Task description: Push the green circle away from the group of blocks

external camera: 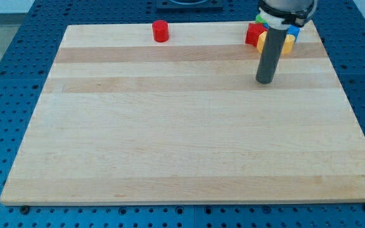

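A group of blocks sits at the board's top right. In it I see a red block [254, 34], a yellow block [286, 44], a blue block [293, 31] and a sliver of a green block [260, 20] at the group's top left. The rod hides most of the green block, so I cannot make out its shape. My tip [265, 82] rests on the board just below the group, a short way toward the view's bottom from the red and yellow blocks, touching none of them.
A red cylinder [161, 31] stands alone near the board's top edge, left of centre. The wooden board [170, 139] lies on a blue perforated table [5, 63]. The group sits close to the board's top right corner.
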